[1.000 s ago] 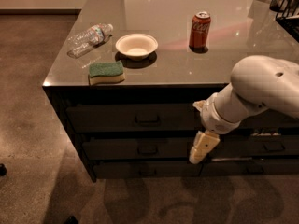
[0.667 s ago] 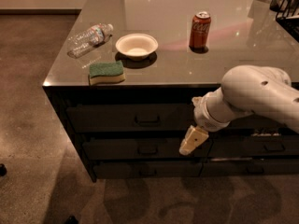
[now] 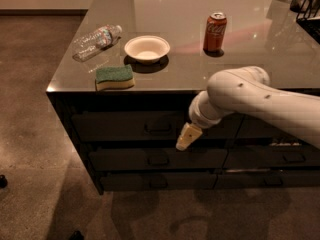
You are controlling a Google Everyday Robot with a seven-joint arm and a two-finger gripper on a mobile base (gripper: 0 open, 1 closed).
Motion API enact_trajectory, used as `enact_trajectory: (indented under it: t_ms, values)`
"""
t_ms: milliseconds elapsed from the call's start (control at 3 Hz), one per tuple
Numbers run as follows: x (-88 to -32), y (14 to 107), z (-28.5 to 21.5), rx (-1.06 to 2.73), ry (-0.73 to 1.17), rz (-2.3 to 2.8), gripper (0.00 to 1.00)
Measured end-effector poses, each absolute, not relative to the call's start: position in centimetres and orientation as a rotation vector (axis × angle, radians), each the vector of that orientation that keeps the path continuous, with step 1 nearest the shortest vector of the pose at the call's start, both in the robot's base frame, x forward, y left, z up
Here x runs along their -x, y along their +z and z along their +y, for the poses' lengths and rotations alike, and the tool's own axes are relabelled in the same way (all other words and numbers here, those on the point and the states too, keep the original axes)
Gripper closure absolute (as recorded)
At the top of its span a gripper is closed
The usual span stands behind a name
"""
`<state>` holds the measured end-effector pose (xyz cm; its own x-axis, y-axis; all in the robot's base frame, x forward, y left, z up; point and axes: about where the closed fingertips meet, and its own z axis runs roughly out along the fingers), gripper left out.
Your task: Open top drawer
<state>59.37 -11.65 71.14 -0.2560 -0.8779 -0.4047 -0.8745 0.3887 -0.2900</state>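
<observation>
Right now the gripper (image 3: 180,144) is hovering low in front of the top drawer (image 3: 110,126), just right of its loop handle (image 3: 159,128), while that drawer is sitting flush directly beneath the countertop (image 3: 175,66); whether the gripper is parted or closed I cannot tell
</observation>
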Motion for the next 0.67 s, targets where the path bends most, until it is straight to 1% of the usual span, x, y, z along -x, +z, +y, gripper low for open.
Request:
enact_trajectory:
  t_ms: [333, 667]
  values:
    - [-62.1, 68.9, -10.2, 1.528, 0.0, 2.149, 0.02]
    - [-63.1, 67.0, -9.7, 1.543, 0.034, 2.153, 0.23]
